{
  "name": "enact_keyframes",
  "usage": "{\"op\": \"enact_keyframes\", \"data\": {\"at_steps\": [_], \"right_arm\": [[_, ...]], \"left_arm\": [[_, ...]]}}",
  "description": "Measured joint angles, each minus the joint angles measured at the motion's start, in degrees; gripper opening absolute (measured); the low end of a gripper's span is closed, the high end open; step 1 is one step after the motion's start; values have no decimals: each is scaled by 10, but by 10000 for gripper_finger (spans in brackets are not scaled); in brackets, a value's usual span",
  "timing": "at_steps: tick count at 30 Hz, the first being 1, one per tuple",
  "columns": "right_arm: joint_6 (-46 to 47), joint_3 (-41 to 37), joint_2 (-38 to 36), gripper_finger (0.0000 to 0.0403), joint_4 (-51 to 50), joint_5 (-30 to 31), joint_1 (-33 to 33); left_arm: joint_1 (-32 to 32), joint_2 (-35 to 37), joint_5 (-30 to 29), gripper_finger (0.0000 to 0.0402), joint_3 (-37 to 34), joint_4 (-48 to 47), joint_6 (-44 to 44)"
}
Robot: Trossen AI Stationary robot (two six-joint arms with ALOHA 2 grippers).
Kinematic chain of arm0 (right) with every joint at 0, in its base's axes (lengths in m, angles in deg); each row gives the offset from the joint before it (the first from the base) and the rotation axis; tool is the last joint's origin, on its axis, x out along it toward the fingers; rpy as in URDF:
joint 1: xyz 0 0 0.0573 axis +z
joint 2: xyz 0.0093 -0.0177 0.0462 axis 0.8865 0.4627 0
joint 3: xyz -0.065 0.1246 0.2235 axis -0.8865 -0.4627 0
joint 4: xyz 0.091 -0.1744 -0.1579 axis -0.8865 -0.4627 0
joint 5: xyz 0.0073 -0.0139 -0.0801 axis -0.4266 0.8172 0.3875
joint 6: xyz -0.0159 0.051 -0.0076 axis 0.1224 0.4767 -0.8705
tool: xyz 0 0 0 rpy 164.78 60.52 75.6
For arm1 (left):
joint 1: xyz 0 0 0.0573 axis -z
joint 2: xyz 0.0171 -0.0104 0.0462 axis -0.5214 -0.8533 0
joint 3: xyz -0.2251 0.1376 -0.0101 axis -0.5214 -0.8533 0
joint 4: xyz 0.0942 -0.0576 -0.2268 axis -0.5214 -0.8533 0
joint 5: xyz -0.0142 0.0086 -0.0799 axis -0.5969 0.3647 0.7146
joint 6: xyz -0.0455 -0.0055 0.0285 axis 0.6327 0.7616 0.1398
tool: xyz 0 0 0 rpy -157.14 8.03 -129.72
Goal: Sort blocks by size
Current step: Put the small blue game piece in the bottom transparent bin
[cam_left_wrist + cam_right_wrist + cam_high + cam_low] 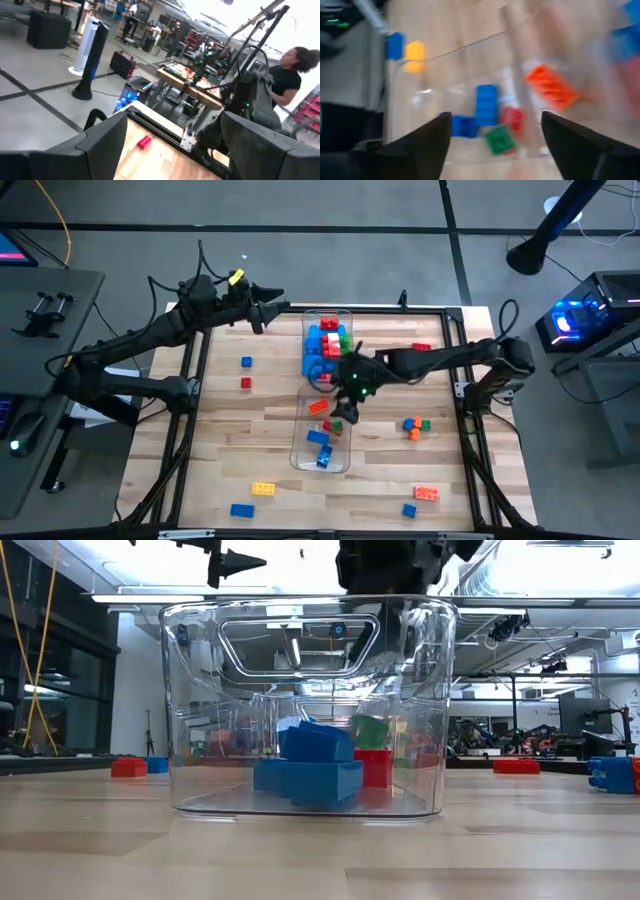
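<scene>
Two clear bins stand end to end mid-table. The far bin [327, 340] holds blue, red and green blocks. The near bin [322, 438] holds an orange block [551, 86], blue blocks [485, 104], a red block [512, 117] and a green block [499, 139]. My right gripper [345, 402] hangs open over the near bin's far end, slanting down, with nothing between its fingers [495, 117]. My left gripper [268, 305] is moving, open and level, high over the table's far left part.
Loose blocks lie on the table. A blue one [246, 362] and a red one [246, 383] are at the left, a red one [421, 347] at the far right. A small cluster [415, 426] lies at the right. Yellow [264, 488], blue [241, 510] and orange [427, 494] blocks lie near the front edge.
</scene>
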State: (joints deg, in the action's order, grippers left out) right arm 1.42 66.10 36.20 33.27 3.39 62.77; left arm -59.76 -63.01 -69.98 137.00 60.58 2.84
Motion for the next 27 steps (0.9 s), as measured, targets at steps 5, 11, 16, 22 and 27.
{"op": "enact_keyframes", "data": {"at_steps": [5, 11, 16, 22, 27], "right_arm": [[-50, 59, -8, 329, -112, 104, -15], [-73, 95, -34, 333, -228, 253, -61], [-63, 95, -37, 333, -252, 265, -117], [-65, 94, -37, 334, -250, 250, -153], [-63, 94, -37, 334, -250, 238, -157]], "left_arm": [[0, 1, -2, 310, 1, -50, -4], [25, -17, -163, 310, 18, -418, 64], [64, -45, -287, 310, -64, -543, 208], [54, -85, -289, 310, -178, -445, 327], [17, -126, -289, 310, -209, -389, 348]]}}
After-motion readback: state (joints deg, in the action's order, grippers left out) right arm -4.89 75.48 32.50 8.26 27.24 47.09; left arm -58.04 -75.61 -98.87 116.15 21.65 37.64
